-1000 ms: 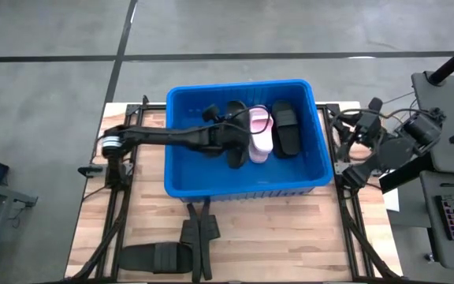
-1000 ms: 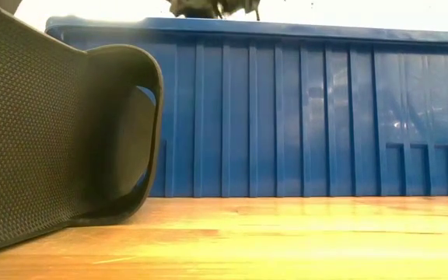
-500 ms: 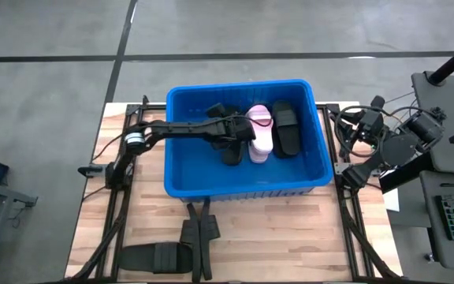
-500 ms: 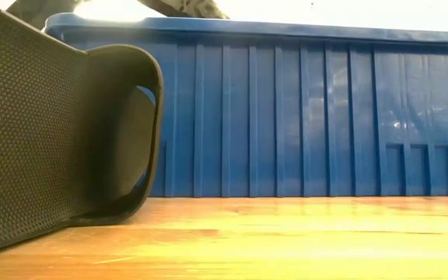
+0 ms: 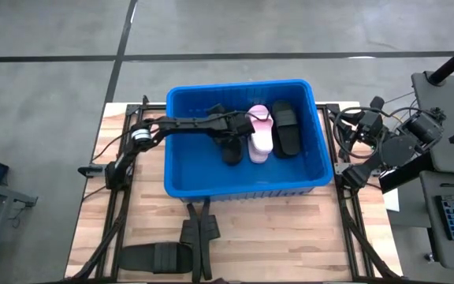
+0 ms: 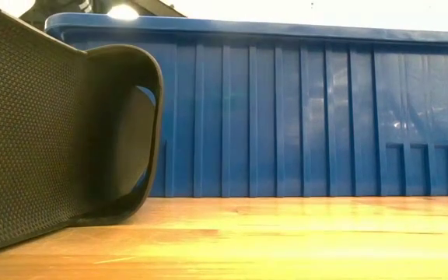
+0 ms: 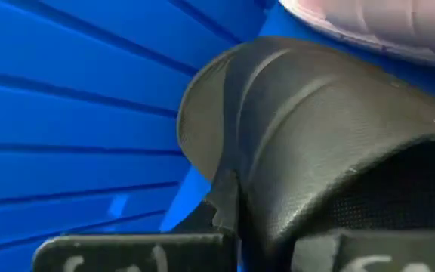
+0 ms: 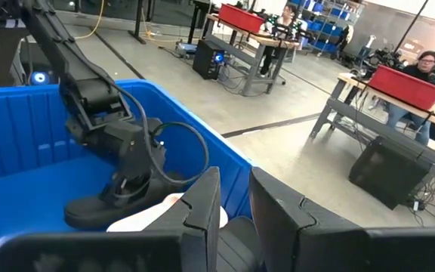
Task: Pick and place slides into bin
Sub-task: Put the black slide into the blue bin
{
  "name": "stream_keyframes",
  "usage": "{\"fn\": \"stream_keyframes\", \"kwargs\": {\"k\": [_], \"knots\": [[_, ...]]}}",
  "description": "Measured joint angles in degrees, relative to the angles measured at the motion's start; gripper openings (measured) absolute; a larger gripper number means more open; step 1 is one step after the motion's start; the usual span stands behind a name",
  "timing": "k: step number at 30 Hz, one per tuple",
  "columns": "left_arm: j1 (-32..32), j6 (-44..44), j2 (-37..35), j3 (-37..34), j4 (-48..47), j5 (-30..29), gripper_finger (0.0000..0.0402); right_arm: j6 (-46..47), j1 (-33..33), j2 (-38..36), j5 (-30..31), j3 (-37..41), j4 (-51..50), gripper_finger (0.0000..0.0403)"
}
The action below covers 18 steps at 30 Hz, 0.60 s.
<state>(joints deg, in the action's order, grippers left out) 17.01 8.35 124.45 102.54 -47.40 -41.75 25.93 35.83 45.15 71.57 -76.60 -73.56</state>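
Note:
The blue bin point(image 5: 243, 85) stands mid-table and fills the low view point(image 6: 302, 109). In it lie a pink slide point(image 5: 259, 136) and a black slide point(image 5: 286, 130). My left gripper point(image 5: 231, 136) reaches down into the bin and is shut on another black slide point(image 5: 232, 151), which lies just left of the pink one; both also show in the right wrist view point(image 8: 127, 185) point(image 8: 89, 211). One more black slide point(image 5: 152, 256) lies on the table's near left, close in the low view point(image 6: 45, 132). My right gripper point(image 5: 344, 146) waits at the bin's right, its fingers nearly together. My left gripper pinches the black slide at its far end, where the textured black upper point(image 7: 278, 196) runs in between the two fingers. The fingers come from above, pointing down into the bin. The slide lies low in the bin beside the pink slide point(image 7: 376, 23), its near end point(image 8: 74, 214) on the floor.
More black slides stand on their sides on the table in front of the bin. Black frame rails run along both table sides. Bare wood lies at the near right. People and red crates point(image 8: 399, 83) show in the room beyond.
My left gripper has gone down into the bin and a little toward the far edge with the black slide; the arm still shows above the bin's rim in the low view. The slide has come down beside the pink slide.

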Motion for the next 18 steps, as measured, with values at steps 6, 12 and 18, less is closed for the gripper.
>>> {"fn": "stream_keyframes", "kwargs": {"k": [6, 12, 18], "knots": [[0.6, -1.29, 0.02, -0.35, 3.51, 1.51, 0.0, -0.02, 0.02, 0.0, 0.02, 0.0, 0.0, 0.0063], [1.33, -1.44, 0.3, -1.09, 4.32, 2.38, 0.0, -0.37, 0.02, 0.0, 0.0, 0.0, 0.01, 0.0063], [1.71, -3.26, 0.42, -2.03, 7.95, 2.04, 0.0011, -0.44, 0.02, 0.0, 0.0, 0.0, 0.05, 0.0063]]}}
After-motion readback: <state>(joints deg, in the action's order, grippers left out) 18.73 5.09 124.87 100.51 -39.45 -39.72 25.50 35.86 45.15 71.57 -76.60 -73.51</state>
